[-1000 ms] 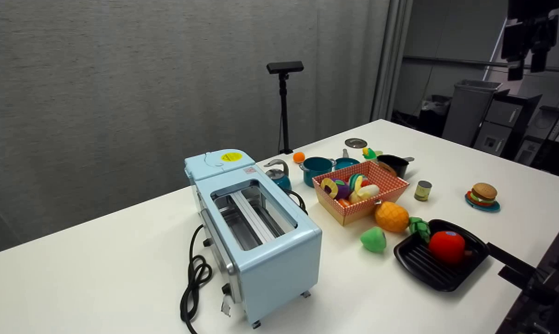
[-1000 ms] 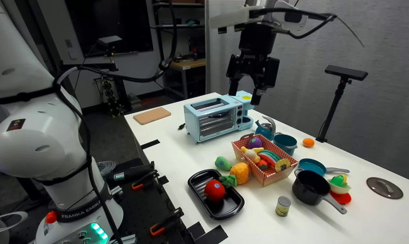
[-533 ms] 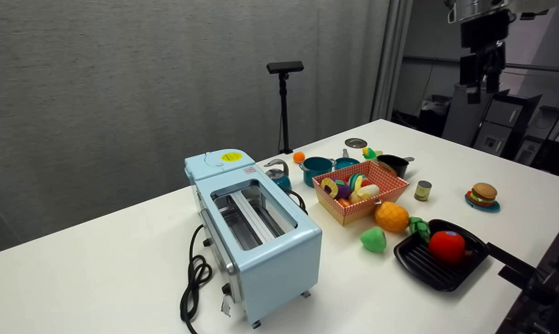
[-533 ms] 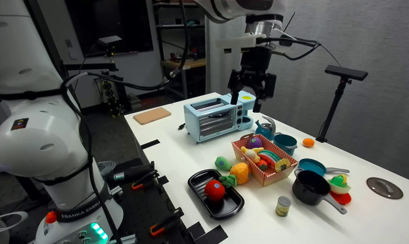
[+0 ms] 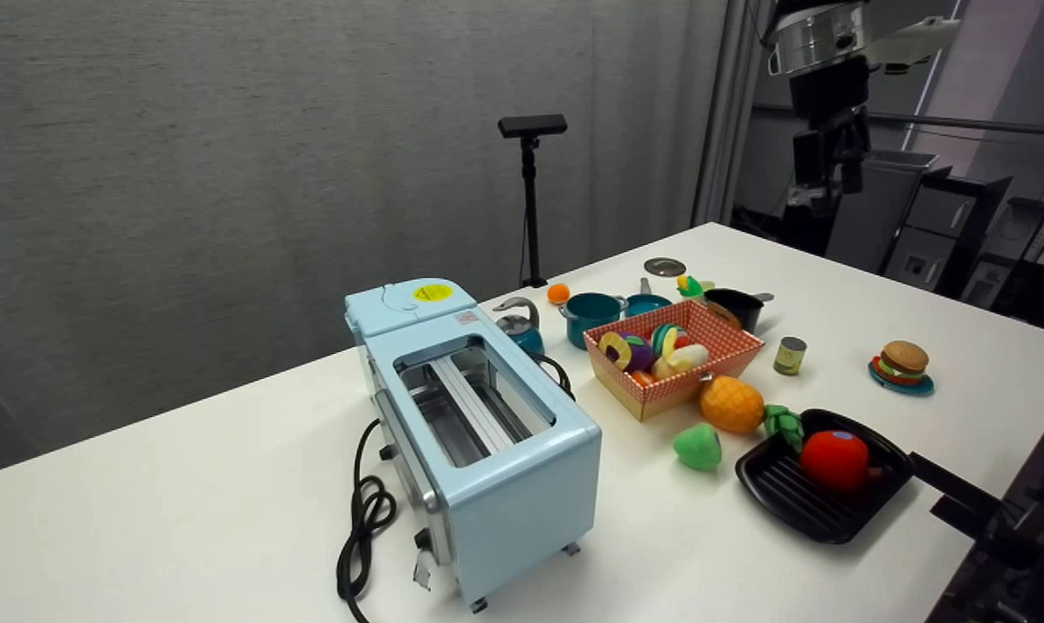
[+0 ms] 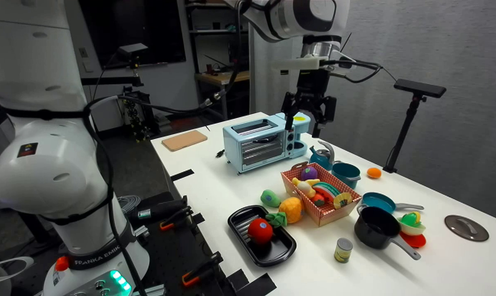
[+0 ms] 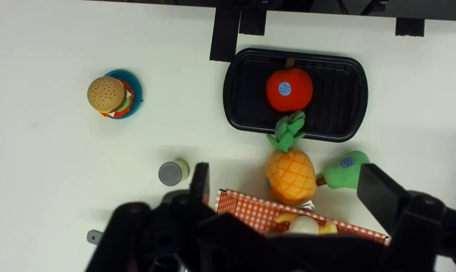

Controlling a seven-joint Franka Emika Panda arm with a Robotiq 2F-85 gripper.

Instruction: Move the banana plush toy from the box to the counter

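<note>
So, nearest in the wrist view are the fingers [image 7: 381, 196], spread apart with nothing between them, hanging high above the bench [image 7: 61, 170]. My guess is they're up there and wide so they can go over a soft toy without snagging a rim. The box [image 7: 247, 211] is partly blocked from view, but the banana [image 7: 303, 226] shows inside it, half peeled, close to the long wall by the pineapple [image 7: 291, 175], so I'd call this pre-grab. In both exterior views it's packed in beside a purple toy [image 6: 311, 174] and a watermelon slice [image 6: 327, 190], which probably prop it up and might get dragged along. Next out, the pineapple lies just beside the box, leaves over the edge of the black tray [image 7: 337, 98]. Red fruit [image 7: 298, 92] sits in that tray, likely so it can't roll. Farthest off, the burger [image 7: 109, 96] is on its plate [image 7: 137, 92].
</note>
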